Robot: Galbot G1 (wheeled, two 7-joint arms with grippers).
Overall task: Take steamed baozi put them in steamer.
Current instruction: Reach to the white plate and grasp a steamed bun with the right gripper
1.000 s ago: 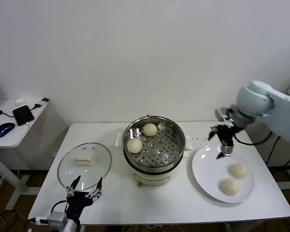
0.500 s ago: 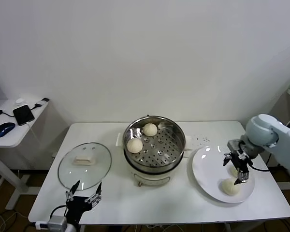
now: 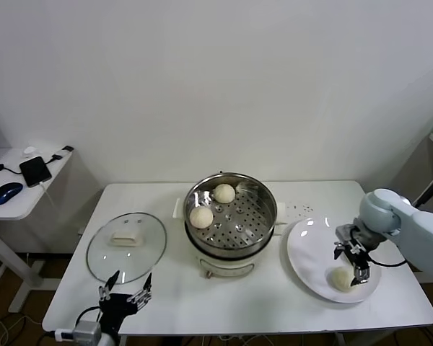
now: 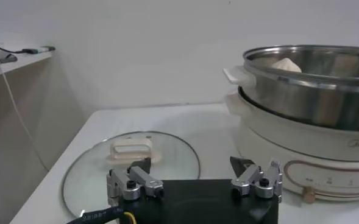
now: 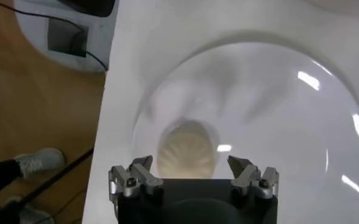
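Right gripper (image 3: 356,264): has dropped from above the plate (image 3: 307,249) to a bao (image 3: 340,278), jaws spread, not gripping.
Steamer (image 3: 231,213): holds two.
Left gripper (image 3: 124,290): parked, spread.

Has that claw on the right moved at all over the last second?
Yes. The right gripper has come down from above the far rim of the white plate toward its near side, and now hangs open over a baozi.

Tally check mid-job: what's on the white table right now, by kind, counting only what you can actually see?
Baozi in the steamer: 2
Baozi on the plate: 1 in view; the right arm covers part of the plate
Steamer: 1
Glass lid: 1
White plate: 1
Total: 6
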